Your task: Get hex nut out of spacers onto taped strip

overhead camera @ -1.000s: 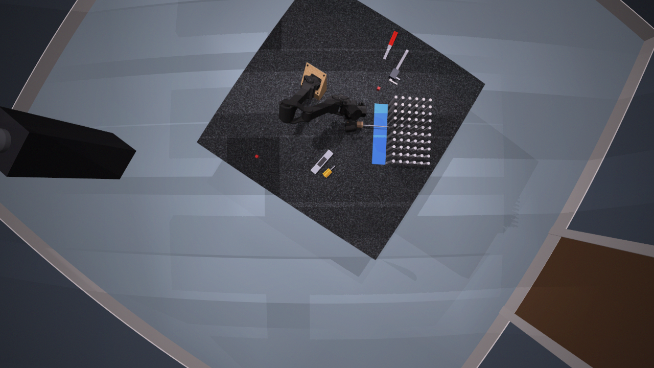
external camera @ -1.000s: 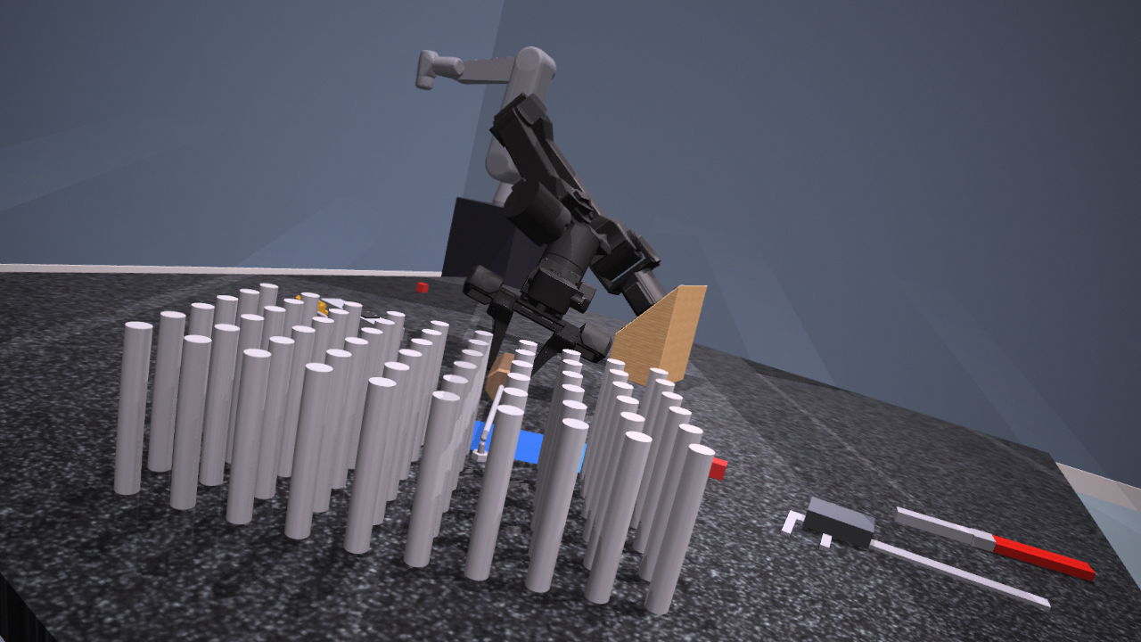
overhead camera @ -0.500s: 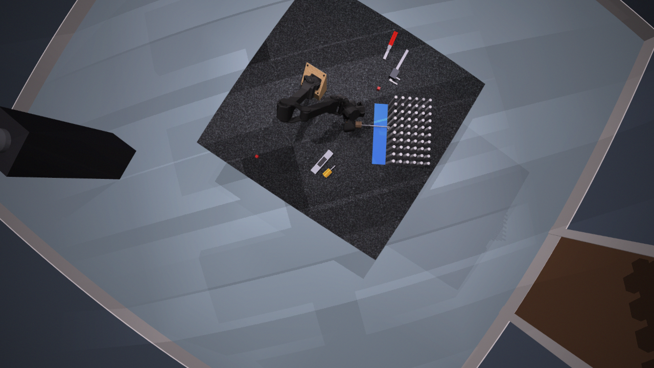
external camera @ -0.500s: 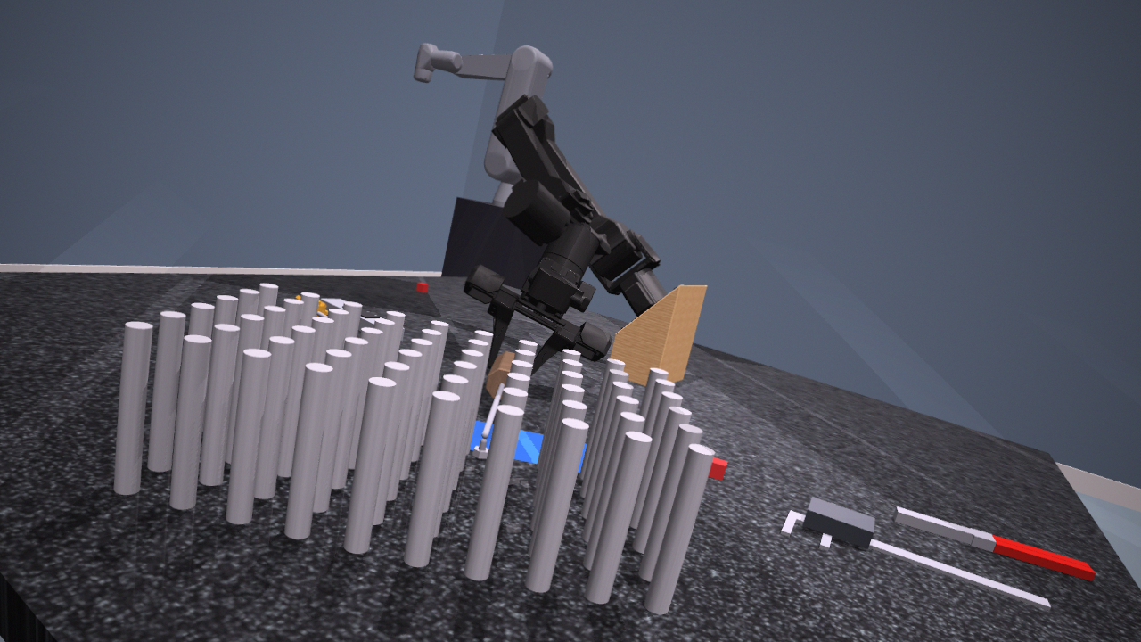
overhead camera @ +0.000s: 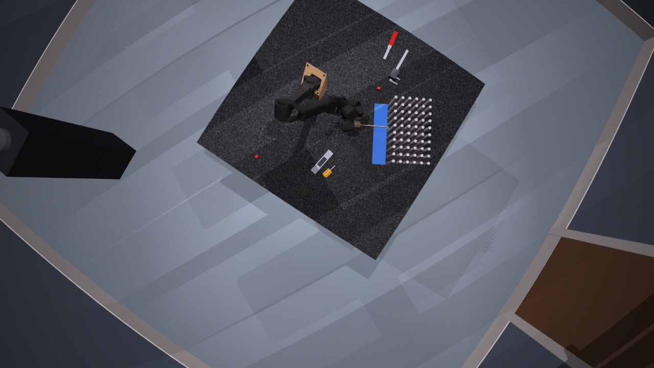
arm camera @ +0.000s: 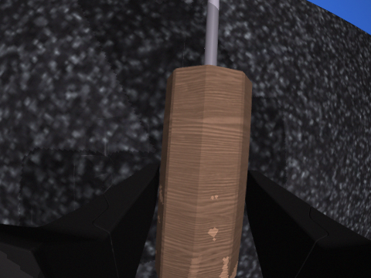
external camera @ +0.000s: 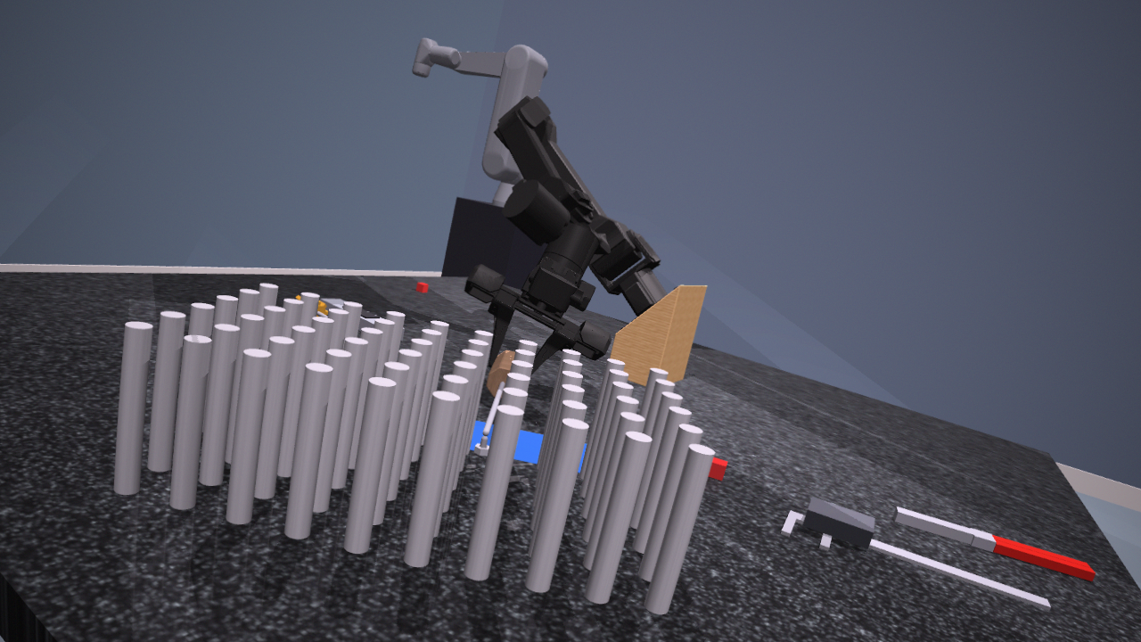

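My gripper [external camera: 514, 367] [arm camera: 202, 176] is shut on the wooden handle [overhead camera: 357, 124] [external camera: 500, 374] [arm camera: 206, 135] of a thin metal hook tool. The tool's shaft [overhead camera: 372, 125] [external camera: 493, 411] [arm camera: 211, 38] reaches over the blue taped strip [overhead camera: 379, 151] [external camera: 526, 447] [arm camera: 355, 11] to the front edge of the spacer field. A small pale piece that looks like the nut [external camera: 481, 449] is at the tool's tip, near the strip's field-side edge; whether they touch is too small to tell. The metal spacers [overhead camera: 416, 113] [external camera: 374, 471] stand upright. The nut is not in the wrist view.
A red-handled tool [overhead camera: 394, 37] [external camera: 1043, 556] and a dark-headed tool [overhead camera: 395, 73] [external camera: 839, 522] lie beside the field. A red cube [overhead camera: 378, 87] [external camera: 718, 468] is near the strip. A grey slotted plate [overhead camera: 314, 169] and a yellow piece [overhead camera: 327, 173] lie on the opposite side.
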`<action>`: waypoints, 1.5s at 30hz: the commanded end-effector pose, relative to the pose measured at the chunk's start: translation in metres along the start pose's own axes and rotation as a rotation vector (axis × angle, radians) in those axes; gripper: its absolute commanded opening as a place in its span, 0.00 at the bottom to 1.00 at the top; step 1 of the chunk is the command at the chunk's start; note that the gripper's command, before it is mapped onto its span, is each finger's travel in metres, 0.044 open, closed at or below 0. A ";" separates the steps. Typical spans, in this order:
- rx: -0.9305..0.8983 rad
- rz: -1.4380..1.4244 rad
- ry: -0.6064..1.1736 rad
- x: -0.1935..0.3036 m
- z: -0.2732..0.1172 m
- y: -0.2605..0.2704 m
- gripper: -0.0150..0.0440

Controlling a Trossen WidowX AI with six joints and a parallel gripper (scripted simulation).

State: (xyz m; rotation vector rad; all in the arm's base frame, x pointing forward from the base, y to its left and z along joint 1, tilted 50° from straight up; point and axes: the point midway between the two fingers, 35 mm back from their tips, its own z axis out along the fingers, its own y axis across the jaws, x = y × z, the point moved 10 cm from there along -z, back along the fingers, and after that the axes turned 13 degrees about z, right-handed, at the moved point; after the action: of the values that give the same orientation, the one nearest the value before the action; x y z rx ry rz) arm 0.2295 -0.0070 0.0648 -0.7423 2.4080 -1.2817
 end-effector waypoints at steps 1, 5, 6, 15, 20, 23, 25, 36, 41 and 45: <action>-0.004 -0.004 -0.004 0.002 -0.001 0.000 0.25; -0.004 -0.004 -0.004 0.004 -0.002 -0.001 0.25; -0.004 -0.004 -0.004 0.004 -0.002 -0.001 0.25; -0.004 -0.004 -0.004 0.008 -0.004 -0.002 0.25; -0.004 -0.004 -0.004 0.010 -0.005 -0.002 0.25; -0.004 -0.004 -0.004 0.011 -0.005 -0.002 0.25; -0.004 -0.004 -0.004 0.011 -0.005 -0.002 0.25; -0.004 -0.002 -0.004 0.008 -0.009 -0.004 0.25; -0.004 -0.001 -0.004 0.006 -0.011 -0.004 0.25; -0.003 0.000 -0.004 0.005 -0.013 -0.005 0.25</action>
State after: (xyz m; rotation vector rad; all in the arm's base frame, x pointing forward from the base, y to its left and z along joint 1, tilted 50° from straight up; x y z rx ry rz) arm 0.2192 -0.0051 0.0737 -0.7559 2.4125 -1.2757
